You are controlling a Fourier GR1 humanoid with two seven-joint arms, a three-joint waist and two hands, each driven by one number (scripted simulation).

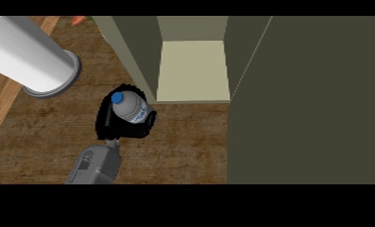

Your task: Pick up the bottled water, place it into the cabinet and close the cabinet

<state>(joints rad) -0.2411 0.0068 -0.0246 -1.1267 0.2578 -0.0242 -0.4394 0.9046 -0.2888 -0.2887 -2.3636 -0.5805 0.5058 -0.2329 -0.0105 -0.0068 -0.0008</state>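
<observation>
Grey cylinder (pixel 33 57): upper left, cut off by the frame edge.
Orange thing (pixel 78 20): top edge, too little shows to identify.
Hand (pixel 121 122): fingers curled round the bottled water (pixel 130 106); which arm, unclear.
Bottle: blue cap, above the wooden counter (pixel 183 141), just left of the cabinet.
Cabinet (pixel 192 70): open, pale shelf showing.
Door (pixel 307 102): fills the right side, cropped.

Bottled water (pixel 130 106) lower part hidden by curled hand (pixel 124 122); cabinet door (pixel 307 102) cut off right; orange item (pixel 79 20) far left unidentifiable.

Bottled water (pixel 132 106) label: print too small, no readable text.
</observation>
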